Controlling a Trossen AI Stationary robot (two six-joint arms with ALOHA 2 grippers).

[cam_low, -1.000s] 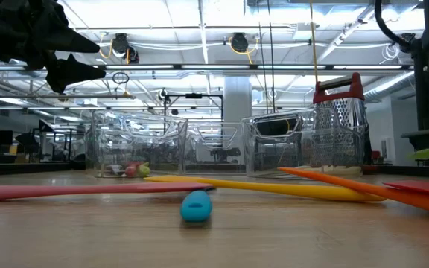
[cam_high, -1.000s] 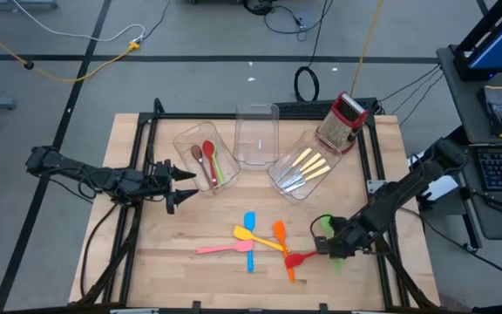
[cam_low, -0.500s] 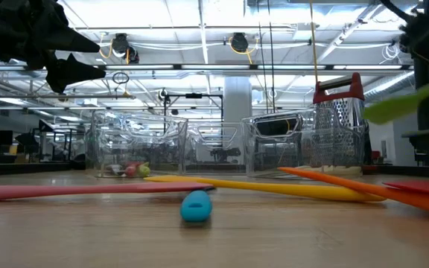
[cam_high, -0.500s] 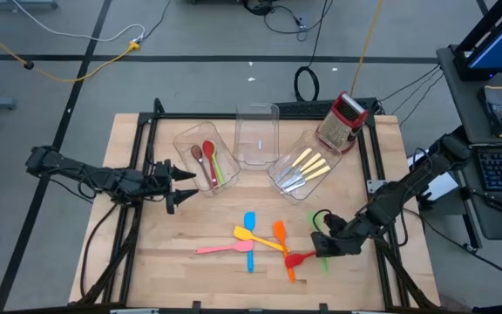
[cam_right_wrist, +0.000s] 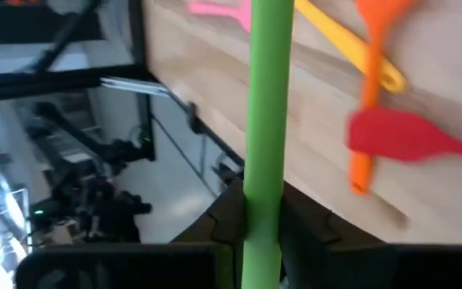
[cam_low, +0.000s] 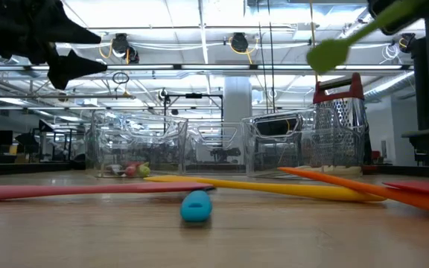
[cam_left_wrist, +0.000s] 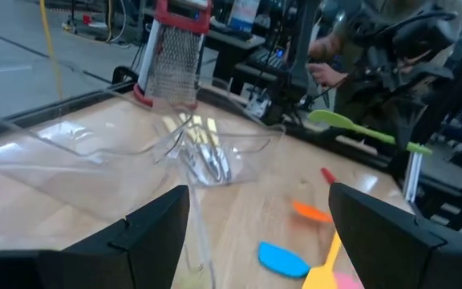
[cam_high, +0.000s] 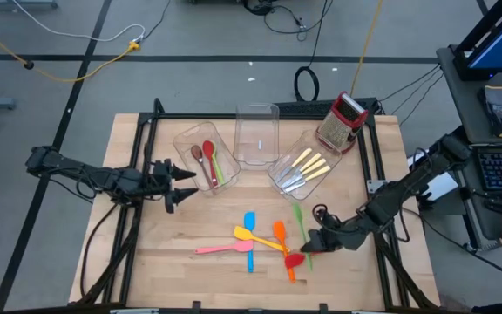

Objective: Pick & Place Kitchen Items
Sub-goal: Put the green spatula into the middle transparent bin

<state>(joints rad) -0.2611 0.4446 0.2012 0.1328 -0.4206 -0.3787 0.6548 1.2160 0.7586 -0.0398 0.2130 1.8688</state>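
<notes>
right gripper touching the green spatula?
Touching. Right wrist view shows the right gripper shut on the green spatula; low view shows it lifted.

A light wooden table [cam_high: 146,262] with a black frame fills the middle of the high view. Three clear plastic bins [cam_high: 257,135] and a red-and-silver box grater [cam_high: 341,122] stand across its upper centre. Blue [cam_high: 249,225], yellow [cam_high: 255,236], orange [cam_high: 281,237], pink [cam_high: 220,249] and red [cam_high: 293,260] spatulas lie clustered lower centre.
</notes>
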